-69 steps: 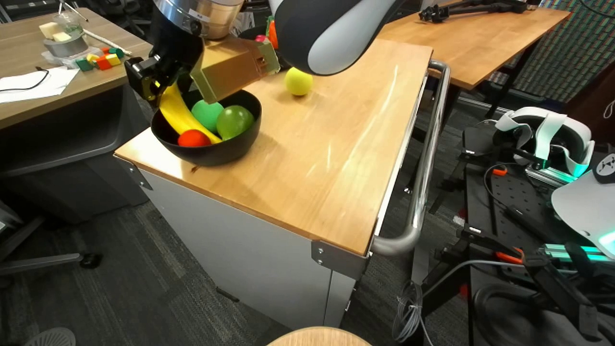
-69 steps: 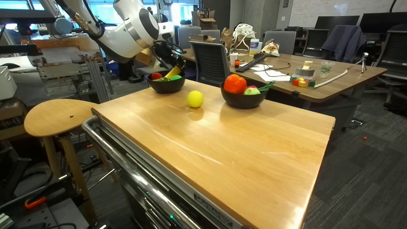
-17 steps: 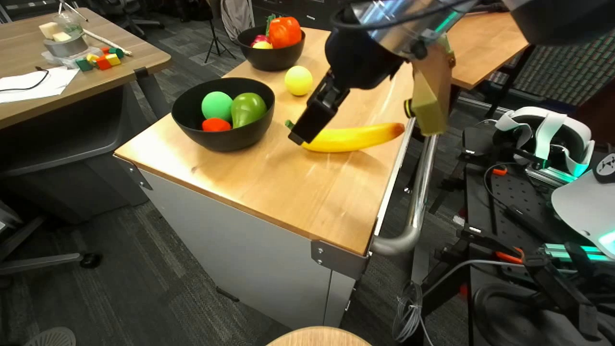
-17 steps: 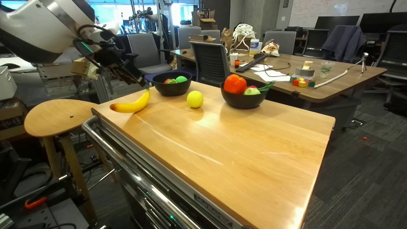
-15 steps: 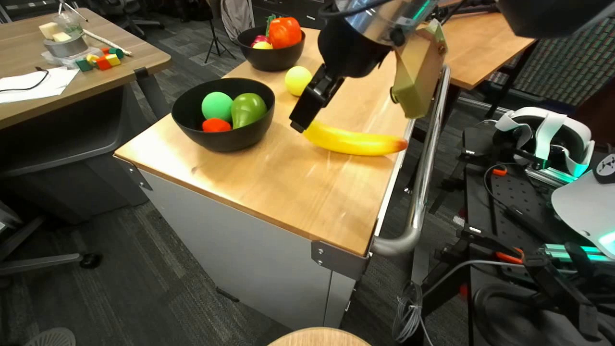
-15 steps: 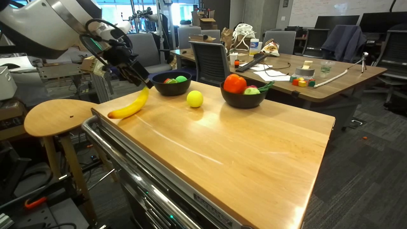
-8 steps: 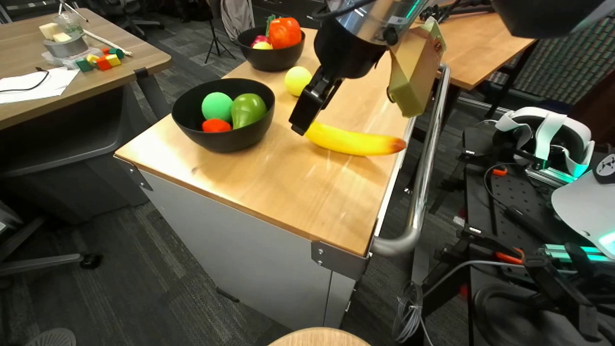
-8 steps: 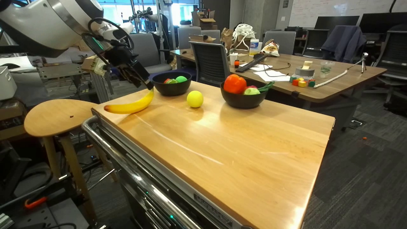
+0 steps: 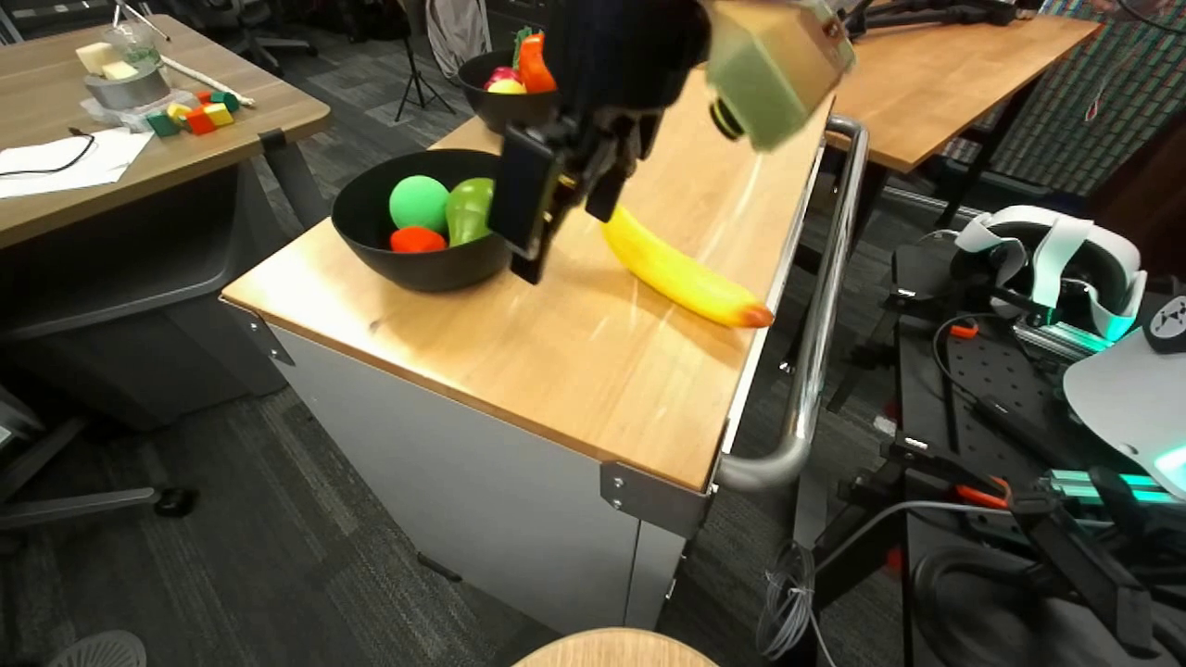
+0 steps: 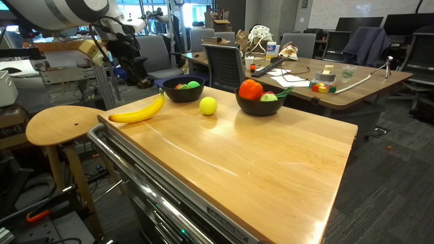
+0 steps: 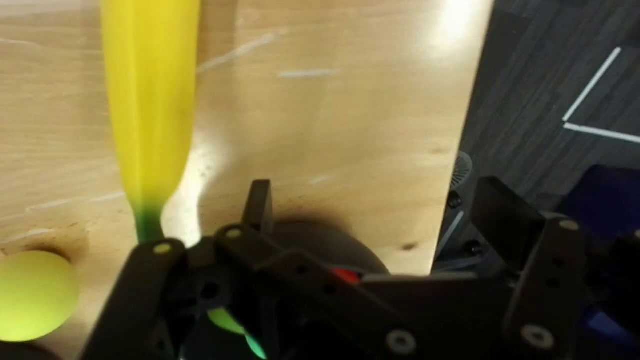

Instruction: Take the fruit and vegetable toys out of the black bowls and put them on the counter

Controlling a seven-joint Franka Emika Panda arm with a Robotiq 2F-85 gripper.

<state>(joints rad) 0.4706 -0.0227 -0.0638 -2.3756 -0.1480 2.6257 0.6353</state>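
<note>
The yellow banana (image 10: 139,113) lies on the wooden counter (image 10: 237,152), its green stem toward the near black bowl (image 9: 422,269). That bowl holds a green ball (image 9: 419,201), a green pear (image 9: 470,211) and a red piece (image 9: 417,240). A second black bowl (image 10: 259,108) contains a large orange-red toy (image 10: 250,89), a pale green piece (image 10: 269,97) and a pinkish one (image 9: 503,77). Between the bowls sits a yellow ball (image 10: 208,105), masked by the arm in an exterior view. My gripper (image 11: 377,210) hangs above the counter beside the near bowl, jaws wide apart, nothing between them, clear of the banana.
A metal bar handle (image 9: 825,343) runs along one counter side, close to the banana's tip. Outside the counter stand a round wooden stool (image 10: 64,123) and a cluttered desk (image 10: 359,81). A cardboard-coloured box (image 9: 778,65) rides on the arm.
Earlier the banana was in the near bowl with my gripper at it; it then came down onto the counter. Since then it has swung slightly, and my gripper has left it, shifting toward the bowl.
</note>
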